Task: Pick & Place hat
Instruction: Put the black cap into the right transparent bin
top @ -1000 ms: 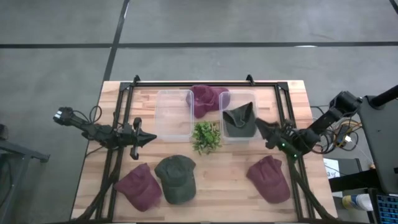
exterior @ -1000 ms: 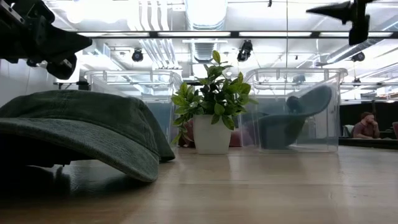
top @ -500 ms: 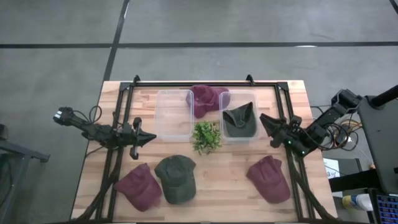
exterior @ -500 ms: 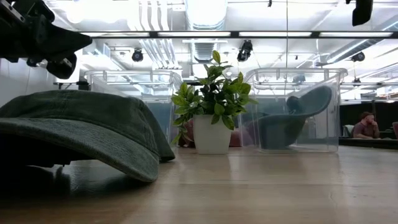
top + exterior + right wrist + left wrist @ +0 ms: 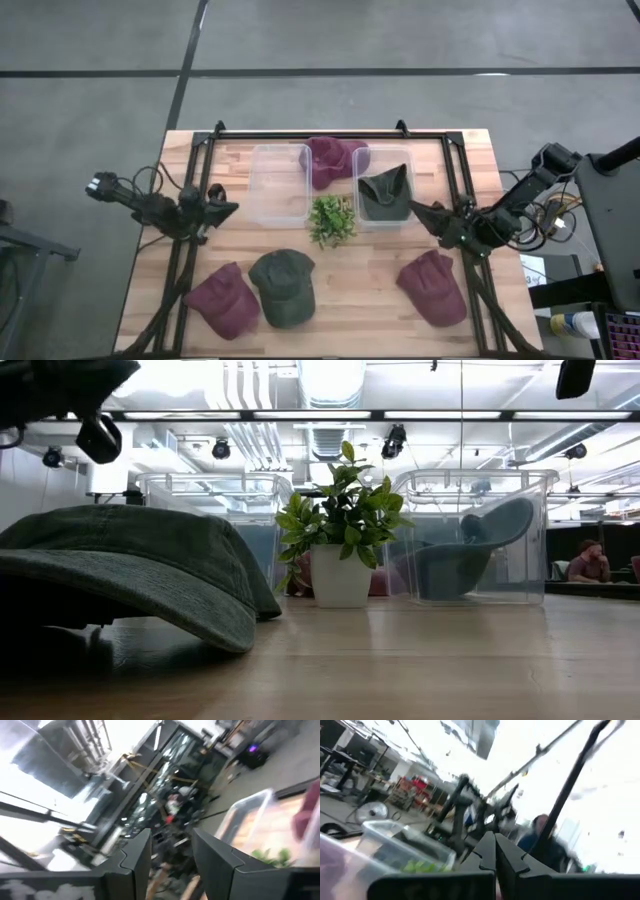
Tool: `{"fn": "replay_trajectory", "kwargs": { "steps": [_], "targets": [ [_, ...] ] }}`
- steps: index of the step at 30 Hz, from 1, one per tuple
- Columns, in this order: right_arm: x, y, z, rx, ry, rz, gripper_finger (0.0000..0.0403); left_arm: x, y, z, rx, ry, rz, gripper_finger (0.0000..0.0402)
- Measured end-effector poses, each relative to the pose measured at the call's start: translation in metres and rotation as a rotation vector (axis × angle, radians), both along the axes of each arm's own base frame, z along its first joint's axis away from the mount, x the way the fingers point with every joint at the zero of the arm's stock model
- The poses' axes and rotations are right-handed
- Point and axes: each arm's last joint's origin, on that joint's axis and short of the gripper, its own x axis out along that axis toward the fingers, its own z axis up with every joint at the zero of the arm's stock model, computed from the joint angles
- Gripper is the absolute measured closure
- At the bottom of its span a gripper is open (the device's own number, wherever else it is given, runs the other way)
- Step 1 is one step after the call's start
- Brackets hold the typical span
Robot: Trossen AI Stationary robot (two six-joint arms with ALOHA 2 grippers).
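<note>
Table (image 5: 380, 305) front strip (between hats (image 5: 283, 287))

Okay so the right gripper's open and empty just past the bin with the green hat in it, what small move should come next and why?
Probably swing the right gripper toward the maroon hat on the table near it and lower over it. Its fingers are apart and hold nothing, the right bin already holds a green hat, and that maroon hat lies closest on its side.
</note>
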Motion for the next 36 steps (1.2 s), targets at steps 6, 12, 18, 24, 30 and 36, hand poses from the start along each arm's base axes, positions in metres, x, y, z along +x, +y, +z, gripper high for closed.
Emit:
{"fn": "replay_trajectory", "kwargs": {
  "steps": [6, 12, 18, 24, 30, 36],
  "targets": [
    [0.008, 0.009, -0.008, 0.042, -0.056, 0.117, 0.0266, -0.004, 0.004, 0.009, -0.159, -0.104, 0.014, 0.0402],
    [0.018, 0.019, -0.022, 0.107, -0.049, 0.153, 0.0266, -0.006, 0.006, 0.011, -0.419, -0.173, -0.032, 0.0402],
    [0.036, 0.037, -0.051, 0.292, -0.068, 0.302, 0.0266, -0.006, 0.006, 0.011, -0.648, -0.220, -0.146, 0.0402],
    [0.061, 0.065, -0.064, 0.429, -0.073, 0.465, 0.0266, -0.006, 0.005, 0.011, -0.782, -0.234, -0.230, 0.0402],
    [0.089, 0.096, -0.058, 0.482, -0.093, 0.653, 0.0266, -0.006, 0.005, 0.011, -0.794, -0.235, -0.237, 0.0402],
    [0.119, 0.129, -0.056, 0.497, -0.104, 0.804, 0.0266, -0.005, 0.005, 0.010, -0.794, -0.228, -0.225, 0.0402]
  ]
}}
